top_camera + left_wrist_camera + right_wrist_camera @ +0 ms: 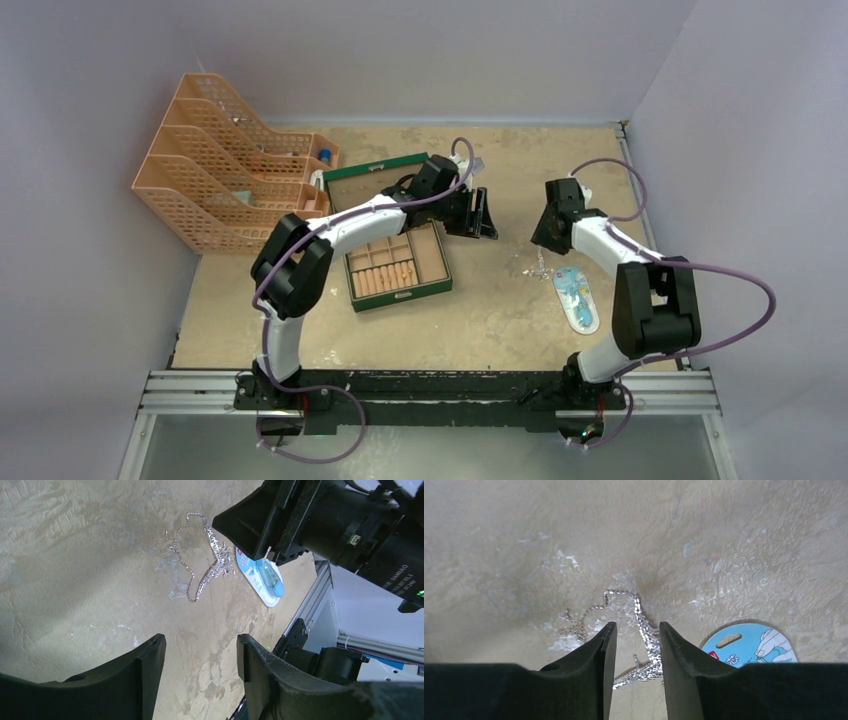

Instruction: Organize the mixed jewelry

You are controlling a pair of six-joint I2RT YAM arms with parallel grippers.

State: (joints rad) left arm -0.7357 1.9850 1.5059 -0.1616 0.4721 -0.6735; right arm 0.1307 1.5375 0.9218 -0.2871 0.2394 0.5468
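Barely partway, by the look of it. Hovering over the silvery chain tangle with right hand spread, empty; tangle loose on the surface beside the blue packet, well apart from the green box. Left hand spread too.

1. Right wrist view: the silvery chain passes between the fingers of the right gripper; its lower stretch is partly hidden behind them.
2. The light-blue packet shows only its upper part there, the rest behind a finger; its print is too small to read.
3. Left wrist view: the right gripper's dark body covers one end of the packet; the bottom edge cuts off the fingers of the left gripper.
4. Top view: the chain is a pale speck, links too small to tell; the left arm covers part of the green box.
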